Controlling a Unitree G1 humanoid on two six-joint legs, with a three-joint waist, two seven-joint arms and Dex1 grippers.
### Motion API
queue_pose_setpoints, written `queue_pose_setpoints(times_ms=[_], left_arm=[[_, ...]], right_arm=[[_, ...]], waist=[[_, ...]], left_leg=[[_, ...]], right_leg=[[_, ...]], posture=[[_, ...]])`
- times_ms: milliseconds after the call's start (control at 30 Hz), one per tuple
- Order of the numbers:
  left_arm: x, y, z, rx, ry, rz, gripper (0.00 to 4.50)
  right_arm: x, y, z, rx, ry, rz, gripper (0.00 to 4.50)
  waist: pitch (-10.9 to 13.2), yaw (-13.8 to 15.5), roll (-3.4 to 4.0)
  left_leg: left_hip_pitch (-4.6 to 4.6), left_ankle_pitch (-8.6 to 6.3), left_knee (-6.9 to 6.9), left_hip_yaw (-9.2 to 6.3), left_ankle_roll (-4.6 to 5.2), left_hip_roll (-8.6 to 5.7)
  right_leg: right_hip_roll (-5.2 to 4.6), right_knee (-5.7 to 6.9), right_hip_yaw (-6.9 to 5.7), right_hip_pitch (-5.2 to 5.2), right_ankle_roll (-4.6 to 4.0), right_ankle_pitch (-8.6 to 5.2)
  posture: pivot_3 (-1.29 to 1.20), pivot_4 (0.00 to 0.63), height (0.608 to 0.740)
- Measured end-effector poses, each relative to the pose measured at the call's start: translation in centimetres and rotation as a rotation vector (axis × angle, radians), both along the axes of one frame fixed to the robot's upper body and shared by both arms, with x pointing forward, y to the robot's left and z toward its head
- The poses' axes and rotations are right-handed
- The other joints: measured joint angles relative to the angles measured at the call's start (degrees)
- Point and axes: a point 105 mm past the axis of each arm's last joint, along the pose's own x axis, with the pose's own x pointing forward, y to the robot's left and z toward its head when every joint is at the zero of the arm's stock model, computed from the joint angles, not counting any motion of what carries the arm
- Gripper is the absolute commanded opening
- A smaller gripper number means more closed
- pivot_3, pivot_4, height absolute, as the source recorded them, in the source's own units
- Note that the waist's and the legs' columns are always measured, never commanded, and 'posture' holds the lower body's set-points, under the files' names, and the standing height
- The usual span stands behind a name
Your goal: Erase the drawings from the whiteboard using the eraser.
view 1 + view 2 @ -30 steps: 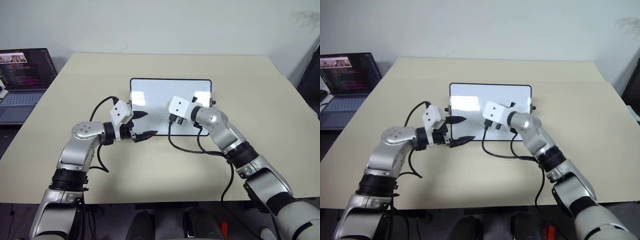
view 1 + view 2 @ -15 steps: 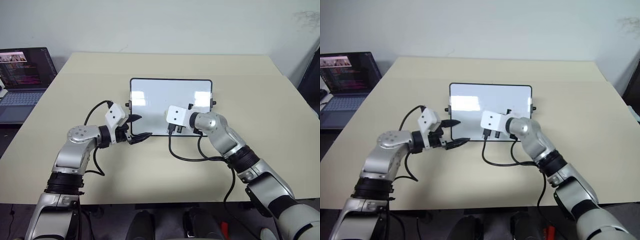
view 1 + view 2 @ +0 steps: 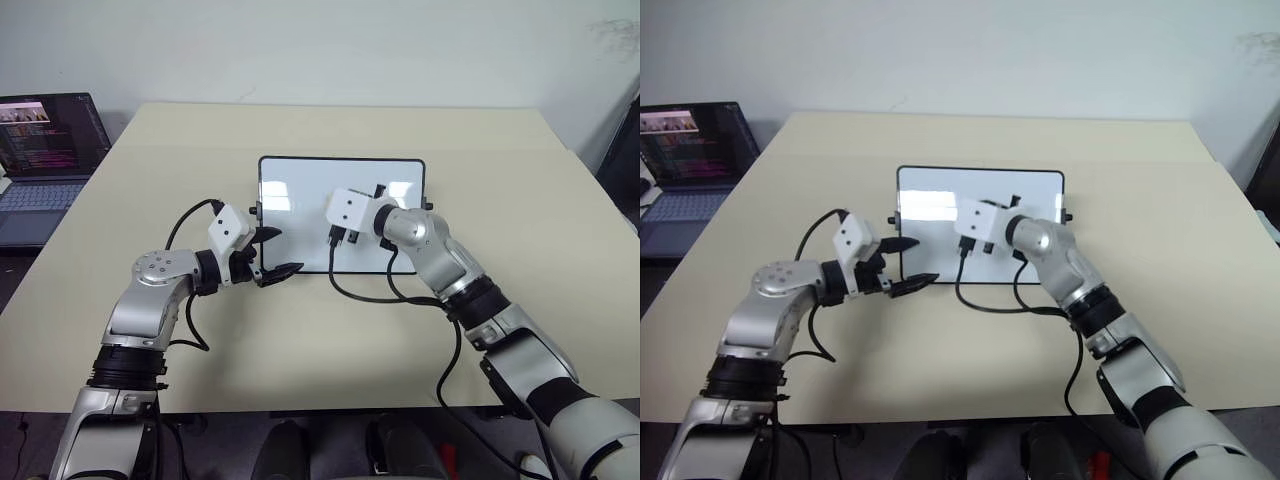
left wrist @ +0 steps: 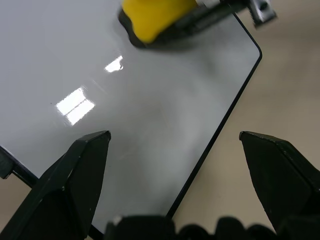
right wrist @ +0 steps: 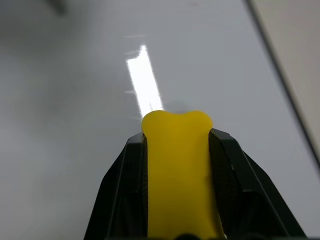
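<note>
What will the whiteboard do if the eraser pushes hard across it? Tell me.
The whiteboard lies flat and unclamped on the table, so it may slide. Its glossy face looks slick; the eraser probably glides. The thin frame suggests it is light.

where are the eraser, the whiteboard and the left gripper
eraser (image 5: pixel 177 175), right wrist view, middle of its yellow body
whiteboard (image 3: pixel 300 185), left eye view, bare white surface
left gripper (image 3: pixel 282 252), left eye view, midway between its open fingertips
</note>
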Motion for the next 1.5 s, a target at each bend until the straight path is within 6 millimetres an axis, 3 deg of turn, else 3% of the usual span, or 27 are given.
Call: queue_pose_setpoints(times_ms=[167,333,533,667,733,833,900,1100,1200,1367,1500], left_arm=[[0.0,-0.1,0.0,-0.002,0.000,-0.001,4.50],[0.0,-0.5,-0.1,-0.022,0.007,-0.007,4.50],[0.3,-1.4,0.6,-0.060,-0.007,-0.016,4.50],[0.4,-1.9,0.7,-0.078,-0.006,-0.020,4.50],[0.2,-2.4,1.2,-0.085,-0.016,-0.039,4.50],[0.1,-3.1,1.9,-0.087,-0.034,-0.065,4.50],[0.1,-3.6,2.3,-0.086,-0.048,-0.082,4.50],[0.2,-5.1,3.1,-0.055,-0.083,-0.134,4.50],[0.2,-6.0,2.8,-0.047,-0.083,-0.155,4.50],[0.3,-6.4,2.3,-0.029,-0.066,-0.179,4.50],[0.7,-6.1,2.1,-0.026,-0.061,-0.167,4.50]], right_arm=[[0.5,0.2,0.4,0.042,-0.035,-0.038,1.32],[2.2,-0.8,2.9,0.129,-0.126,-0.126,1.32],[1.6,-0.4,2.7,0.280,-0.040,-0.144,1.32],[0.6,-2.1,4.4,0.555,0.067,-0.207,1.32],[-1.4,-3.0,6.1,0.707,0.123,-0.169,1.32],[-4.5,-3.4,7.3,0.772,0.156,-0.085,1.32],[-6.1,-4.4,6.4,0.748,0.167,-0.078,1.32],[-9.8,-7.1,1.4,0.637,0.233,-0.163,1.32],[-10.7,-8.7,-0.7,0.607,0.258,-0.248,1.32],[-11.1,-10.2,-1.8,0.589,0.245,-0.330,1.32],[-10.6,-11.0,-1.5,0.577,0.194,-0.370,1.32]], waist=[[0.0,0.0,0.01],[0.0,0.1,0.01],[0.0,0.0,0.01],[0.1,0.1,0.05],[0.1,0.3,0.05],[0.0,0.3,0.04],[0.0,0.4,0.04],[0.1,0.3,0.05],[0.1,0.1,0.04],[0.1,0.0,0.03],[0.1,0.0,0.03]], left_leg=[[0.03,0.03,0.04,0.00,0.00,0.00],[-0.03,0.02,0.04,0.00,-0.01,-0.01],[-0.11,-0.01,-0.03,0.00,-0.04,0.01],[-0.27,-0.05,-0.04,-0.01,-0.09,0.00],[-0.34,-0.08,-0.04,-0.07,-0.13,0.00],[-0.33,-0.12,-0.03,-0.07,-0.14,-0.02],[-0.32,-0.12,-0.02,-0.07,-0.14,-0.06],[-0.27,-0.12,-0.02,-0.02,-0.14,-0.08],[-0.21,-0.12,-0.01,0.04,-0.14,-0.08],[-0.16,-0.12,-0.02,0.04,-0.14,-0.02],[-0.16,-0.12,-0.01,0.07,-0.14,-0.01]], right_leg=[[0.01,0.04,0.00,0.00,0.02,0.02],[0.00,-0.02,0.00,0.00,0.02,0.03],[-0.01,-0.08,0.00,-0.05,0.02,0.02],[-0.07,-0.13,-0.01,-0.17,0.04,0.01],[-0.08,-0.16,-0.07,-0.18,0.09,-0.03],[-0.09,-0.17,-0.06,-0.17,0.11,-0.05],[-0.10,-0.18,-0.07,-0.16,0.12,-0.06],[-0.03,-0.16,-0.02,-0.15,0.20,-0.12],[0.06,-0.14,0.05,-0.11,0.24,-0.15],[0.41,-0.13,0.11,-0.11,0.30,-0.19],[0.41,-0.13,0.15,-0.11,0.30,-0.19]], posture=[[0.00,0.150,0.740],[0.00,0.150,0.740],[0.00,0.150,0.740],[0.00,0.150,0.740],[0.00,0.150,0.740],[0.00,0.150,0.740],[0.00,0.150,0.740],[0.00,0.150,0.740],[0.00,0.150,0.740],[0.00,0.150,0.740],[0.00,0.150,0.740]])
